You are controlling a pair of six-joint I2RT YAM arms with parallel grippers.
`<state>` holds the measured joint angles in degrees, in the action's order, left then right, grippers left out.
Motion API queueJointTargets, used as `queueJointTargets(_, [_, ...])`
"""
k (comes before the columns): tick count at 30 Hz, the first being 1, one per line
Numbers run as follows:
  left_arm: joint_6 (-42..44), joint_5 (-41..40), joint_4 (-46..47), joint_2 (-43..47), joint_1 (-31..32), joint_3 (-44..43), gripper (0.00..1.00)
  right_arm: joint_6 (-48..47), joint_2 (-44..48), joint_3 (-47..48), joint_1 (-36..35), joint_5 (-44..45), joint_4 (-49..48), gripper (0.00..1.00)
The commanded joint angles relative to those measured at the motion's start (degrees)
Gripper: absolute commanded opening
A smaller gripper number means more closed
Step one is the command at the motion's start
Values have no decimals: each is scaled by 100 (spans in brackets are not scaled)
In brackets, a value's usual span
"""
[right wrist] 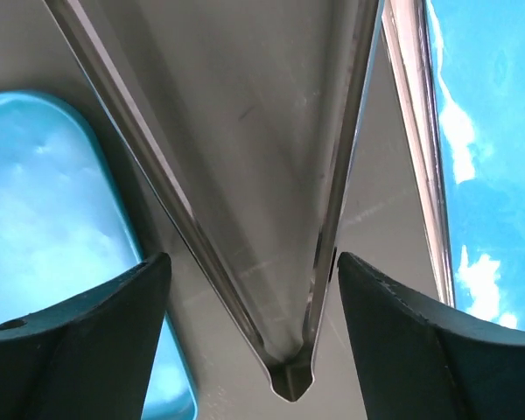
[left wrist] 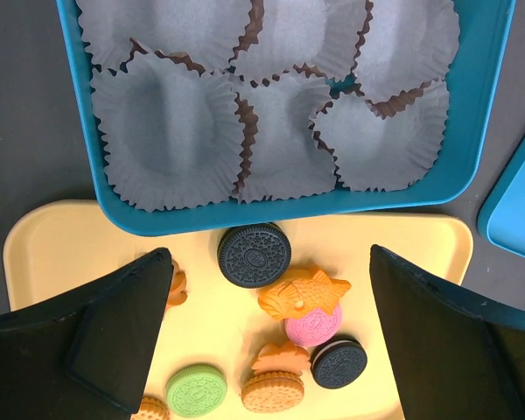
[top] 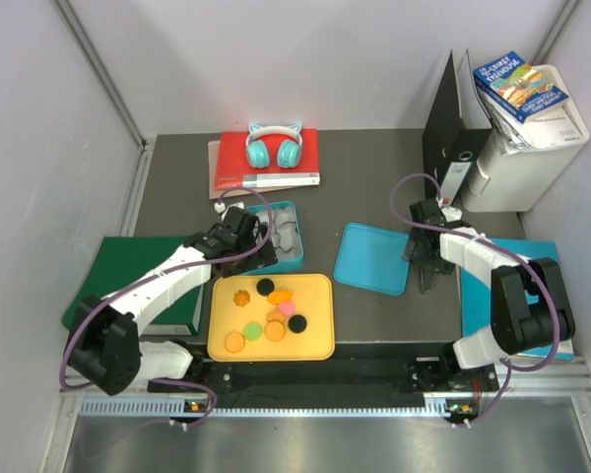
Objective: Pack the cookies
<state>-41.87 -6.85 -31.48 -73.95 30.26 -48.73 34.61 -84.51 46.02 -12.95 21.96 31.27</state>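
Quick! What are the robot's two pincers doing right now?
Left pincer: open, holding nothing.
Right pincer: metal tongs sit between its jaws; it does not grip them.

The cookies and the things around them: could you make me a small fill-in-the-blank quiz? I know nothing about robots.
1. The cookies lie on a ____ tray.
2. The paper cups in the teal box are all ____.
3. The left pincer hangs over the tray with its jaws ____.
4. The headphones rest on a ____ book.

Missing words: yellow; empty; open; red.
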Motion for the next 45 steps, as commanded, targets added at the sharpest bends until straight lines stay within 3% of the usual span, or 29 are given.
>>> queueJointTargets(1, [-23,43,143,-40,-11,30,98,-33,-74,250,29,133,29,78])
queueJointTargets(15, [-76,105,116,-75,-11,65,98,160,-847,381,328,-332,-156,73])
queueJointTargets(23, [-50,87,125,-75,-11,74,98,125,-716,531,328,54,-50,95])
queueJointTargets(27, [-50,158,160,-128,-11,57,98,81,-786,522,328,116,-77,99])
queueJointTargets(39, [-50,211,178,-146,-11,74,98,-148,-1049,935,469,371,11,98])
queueJointTargets(45, [-50,202,143,-137,-11,74,98,-209,-1287,962,741,-103,-103,91])
